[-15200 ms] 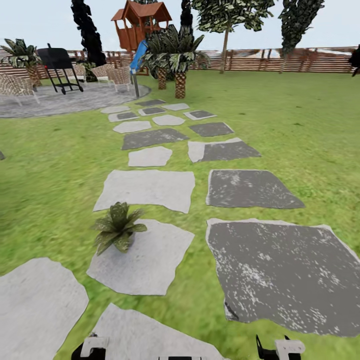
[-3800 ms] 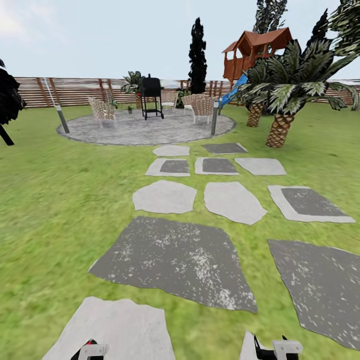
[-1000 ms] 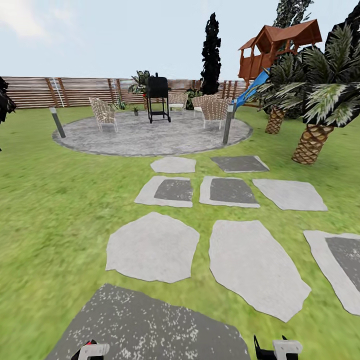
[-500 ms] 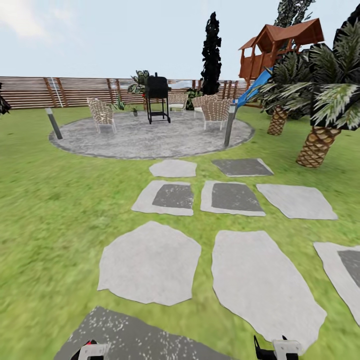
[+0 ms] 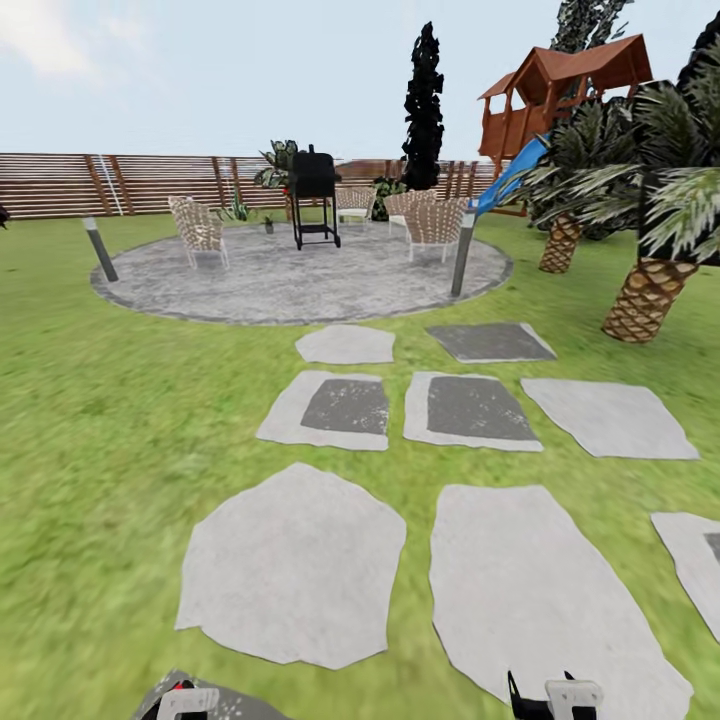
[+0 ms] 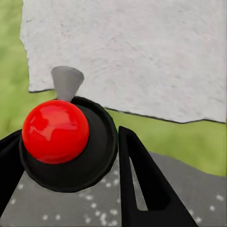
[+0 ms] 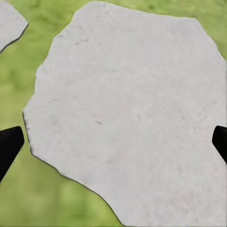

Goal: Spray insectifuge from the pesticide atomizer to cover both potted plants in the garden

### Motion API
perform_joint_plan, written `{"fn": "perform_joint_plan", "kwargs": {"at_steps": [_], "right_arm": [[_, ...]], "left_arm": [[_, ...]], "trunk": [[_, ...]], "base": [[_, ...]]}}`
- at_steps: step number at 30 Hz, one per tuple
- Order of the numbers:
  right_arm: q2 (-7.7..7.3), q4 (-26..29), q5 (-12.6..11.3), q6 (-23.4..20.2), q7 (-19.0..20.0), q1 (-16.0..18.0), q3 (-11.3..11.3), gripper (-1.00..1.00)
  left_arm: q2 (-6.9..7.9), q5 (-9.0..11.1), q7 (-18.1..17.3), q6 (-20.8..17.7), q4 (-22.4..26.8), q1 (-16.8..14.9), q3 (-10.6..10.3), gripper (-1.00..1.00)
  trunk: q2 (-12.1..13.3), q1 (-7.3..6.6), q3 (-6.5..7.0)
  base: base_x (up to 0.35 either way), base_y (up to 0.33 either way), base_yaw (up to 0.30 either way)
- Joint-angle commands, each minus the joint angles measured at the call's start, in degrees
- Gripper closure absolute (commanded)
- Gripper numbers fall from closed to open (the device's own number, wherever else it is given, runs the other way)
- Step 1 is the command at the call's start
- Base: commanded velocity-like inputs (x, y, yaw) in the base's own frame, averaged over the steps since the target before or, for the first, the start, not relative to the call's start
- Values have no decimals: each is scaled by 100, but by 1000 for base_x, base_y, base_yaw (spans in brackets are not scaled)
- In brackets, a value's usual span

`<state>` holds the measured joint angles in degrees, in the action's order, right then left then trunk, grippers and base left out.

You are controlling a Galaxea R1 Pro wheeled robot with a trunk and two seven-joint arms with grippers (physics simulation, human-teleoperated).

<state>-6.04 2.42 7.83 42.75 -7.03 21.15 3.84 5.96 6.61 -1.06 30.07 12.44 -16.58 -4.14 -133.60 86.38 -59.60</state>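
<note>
Far left in the head view, a brown slatted fence (image 5: 60, 183) closes off the lawn (image 5: 110, 420), and a short grey lamp post (image 5: 100, 249) stands at the rim of the round paved patio (image 5: 290, 285). On the patio are wicker chairs (image 5: 200, 228) and a black grill (image 5: 314, 195), with a tall dark tree (image 5: 424, 100) behind them. A second grey post (image 5: 462, 252) stands at the patio's right edge. Further right are a wooden playhouse (image 5: 560, 95) with a blue slide and palms (image 5: 650, 230). Pale and dark stepping stones (image 5: 295, 565) lead from the patio toward the camera. At the bottom edge, the left gripper (image 5: 185, 702) holds the atomizer (image 5: 180, 687). In the left wrist view, its black fingers (image 6: 142, 184) pinch the sprayer's round black top (image 6: 97, 156) from both sides, red dome and grey nozzle facing the camera, above a speckled dark stone (image 6: 94, 210). The right gripper (image 5: 560, 697) is low at the bottom right. In the right wrist view, this gripper (image 7: 113, 142) has its jaws spread wide over a pale stone (image 7: 127, 85) with nothing between them.
</note>
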Motion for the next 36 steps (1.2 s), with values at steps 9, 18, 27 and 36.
{"fn": "perform_joint_plan", "kwargs": {"at_steps": [9,18,27,36], "right_arm": [[-3,-9,61,14,-26,3,38,-100],[0,-5,61,14,-26,3,38,-100],[-1,-7,61,14,-26,3,38,-100],[1,-6,61,14,-26,3,38,-100]], "left_arm": [[2,60,-15,17,-7,-3,-43,100],[4,60,-15,17,-4,-3,-43,100],[2,60,-16,19,-4,-3,-43,100],[3,60,-16,25,-4,-3,-43,100]], "trunk": [[-2,2,-5],[-2,2,-5],[-2,2,-5],[-2,2,-5]], "base": [[340,0,0],[340,0,0],[340,0,0],[340,0,0]]}}
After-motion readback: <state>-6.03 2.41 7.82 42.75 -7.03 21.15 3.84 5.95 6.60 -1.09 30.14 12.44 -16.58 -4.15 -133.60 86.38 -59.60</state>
